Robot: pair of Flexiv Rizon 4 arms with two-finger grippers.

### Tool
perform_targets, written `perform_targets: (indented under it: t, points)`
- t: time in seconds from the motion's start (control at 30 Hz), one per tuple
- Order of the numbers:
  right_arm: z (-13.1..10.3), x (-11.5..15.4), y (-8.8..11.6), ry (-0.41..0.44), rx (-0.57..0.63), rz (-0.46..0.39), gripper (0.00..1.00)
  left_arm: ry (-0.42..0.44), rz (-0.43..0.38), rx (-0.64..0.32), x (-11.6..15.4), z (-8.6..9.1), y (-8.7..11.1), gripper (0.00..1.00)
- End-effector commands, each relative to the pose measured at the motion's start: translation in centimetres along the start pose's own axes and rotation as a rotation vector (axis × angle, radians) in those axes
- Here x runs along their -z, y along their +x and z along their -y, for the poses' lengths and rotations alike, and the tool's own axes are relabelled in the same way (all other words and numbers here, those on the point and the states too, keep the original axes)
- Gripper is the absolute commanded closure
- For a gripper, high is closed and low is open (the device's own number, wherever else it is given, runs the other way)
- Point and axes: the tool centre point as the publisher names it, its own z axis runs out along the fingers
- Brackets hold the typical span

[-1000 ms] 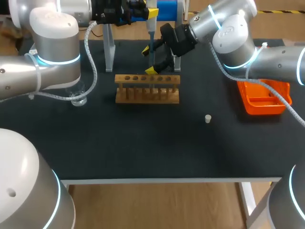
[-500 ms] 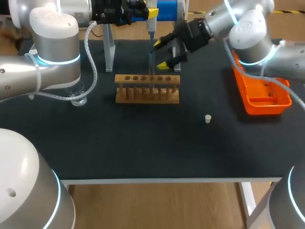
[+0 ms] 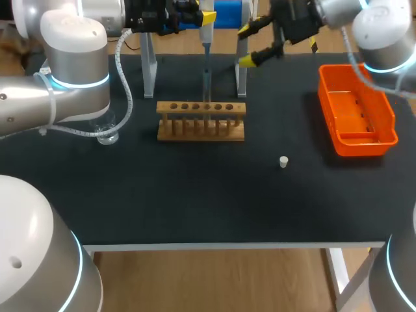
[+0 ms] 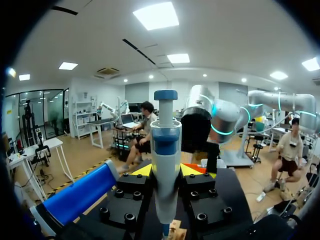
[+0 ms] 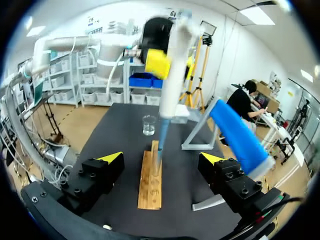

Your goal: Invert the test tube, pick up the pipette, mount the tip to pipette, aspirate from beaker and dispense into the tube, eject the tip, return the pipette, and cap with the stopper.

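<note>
My right pincer (image 3: pixel 250 45), wide open, has backed away from the rack (image 3: pixel 201 121). My left pincer (image 4: pixel 166 171) grips the pipette (image 4: pixel 165 145) over it, so dispensing is likely.

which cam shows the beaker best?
Right wrist view: the beaker stands in full view beyond the wooden rack. Head view shows only part of it, half hidden behind the left arm. Left wrist view doesn't show it.
</note>
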Motion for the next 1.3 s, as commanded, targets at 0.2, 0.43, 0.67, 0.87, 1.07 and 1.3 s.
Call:
perform_targets:
  t: [0.2,0.43,0.67,0.87,1.07,1.3]
  points:
    - [-3.7,6.3,0.4,-0.011,0.033,0.071,0.00,0.000,0.001,0.000,0.0,0.0,0.0,1.00]
    - [-3.7,6.3,0.4,-0.011,0.033,0.071,0.00,0.000,0.001,0.000,0.0,0.0,0.0,1.00]
    - [-3.7,6.3,0.4,-0.011,0.033,0.071,1.00,0.000,0.001,0.000,0.0,0.0,0.0,1.00]
    - [-3.7,6.3,0.4,-0.011,0.033,0.071,1.00,0.000,0.001,0.000,0.0,0.0,0.0,1.00]
    - [-3.7,6.3,0.4,-0.011,0.033,0.071,1.00,0.000,0.001,0.000,0.0,0.0,0.0,1.00]
    - [-6.8,6.8,-0.4,0.029,0.012,0.084,1.00,0.000,0.001,0.000,0.0,0.0,0.0,1.00]
